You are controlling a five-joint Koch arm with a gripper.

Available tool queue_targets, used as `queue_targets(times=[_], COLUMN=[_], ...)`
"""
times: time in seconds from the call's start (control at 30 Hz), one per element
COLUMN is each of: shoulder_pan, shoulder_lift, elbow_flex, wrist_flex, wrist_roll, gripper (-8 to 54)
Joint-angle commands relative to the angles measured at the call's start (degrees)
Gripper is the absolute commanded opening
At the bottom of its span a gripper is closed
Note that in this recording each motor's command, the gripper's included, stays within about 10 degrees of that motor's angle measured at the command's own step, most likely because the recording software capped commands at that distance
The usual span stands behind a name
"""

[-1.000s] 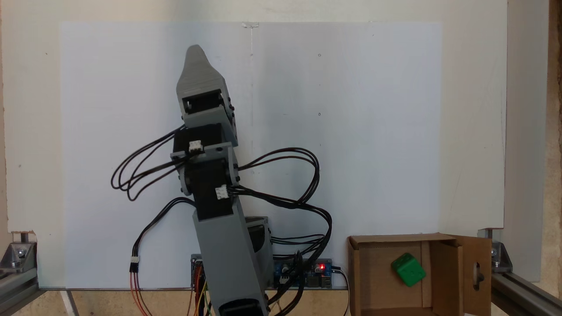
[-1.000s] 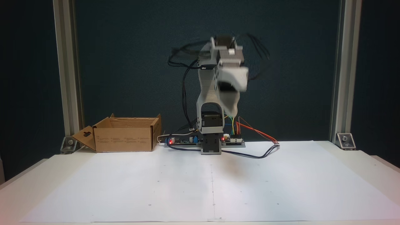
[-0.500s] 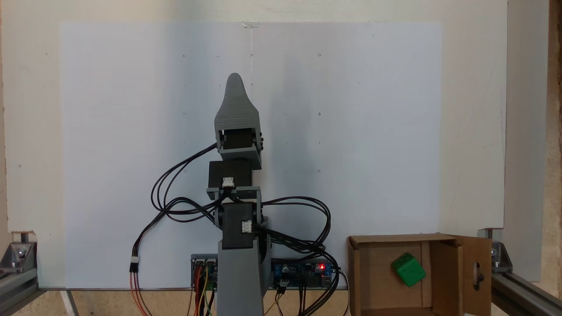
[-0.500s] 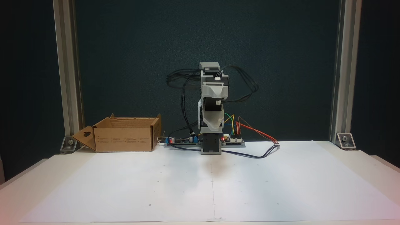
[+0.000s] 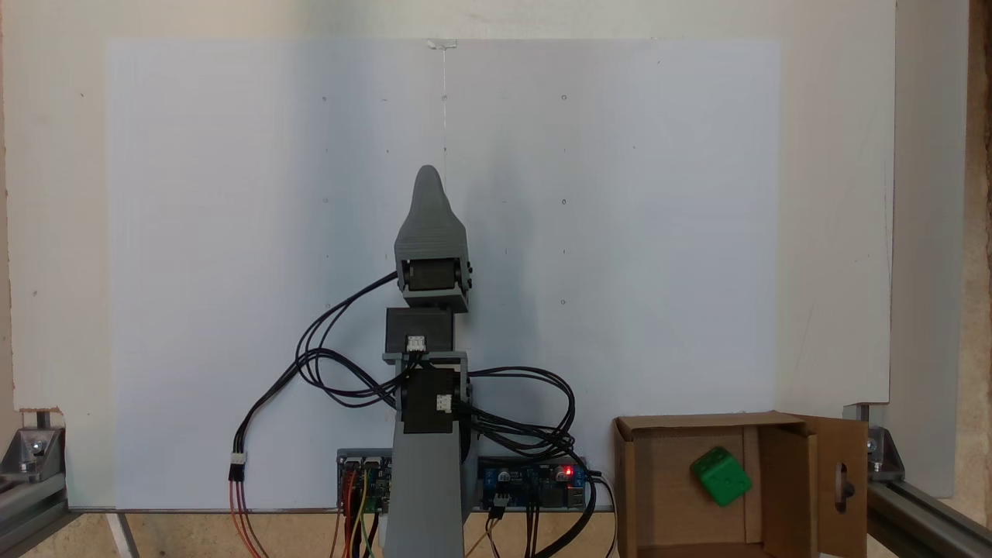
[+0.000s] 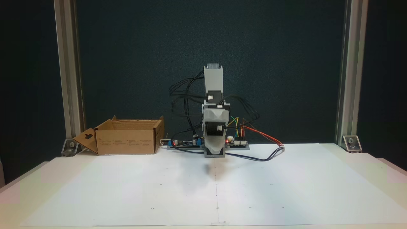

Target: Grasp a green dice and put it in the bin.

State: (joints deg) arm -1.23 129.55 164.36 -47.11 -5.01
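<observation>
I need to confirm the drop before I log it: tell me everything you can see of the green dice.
The green dice is a small bright green cube with rounded edges and faint pips of the same colour, plastic by its look. It lies inside the open cardboard box, on the box floor, turned cornerwise to the walls and towards the right-hand side in this fixed view. Nothing grips it; the gripper is far off, over the white sheet.

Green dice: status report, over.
Green dice lying inside the cardboard box. End effector over the white sheet, carrying nothing, jaws part open. Nothing blocking the box.
</observation>
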Motion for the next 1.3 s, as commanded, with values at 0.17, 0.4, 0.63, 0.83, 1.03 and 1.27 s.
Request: queue_targets(times=[0.17,0.4,0.63,0.83,1.03,1.27], shoulder_pan=[0.0,0.62,0.18,0.44,0.35,0.44], shoulder_lift=[6.24,6.24,5.89,5.89,5.89,5.89], elbow_flex=[7.56,14.59,14.68,14.68,14.68,14.68], wrist_flex=[-20.81,-36.54,-36.65,-32.61,-31.99,-31.99], wrist_roll=[1.85,1.58,1.67,1.67,1.67,1.67], gripper=[44.5,44.4,45.2,45.2,45.2,45.2])
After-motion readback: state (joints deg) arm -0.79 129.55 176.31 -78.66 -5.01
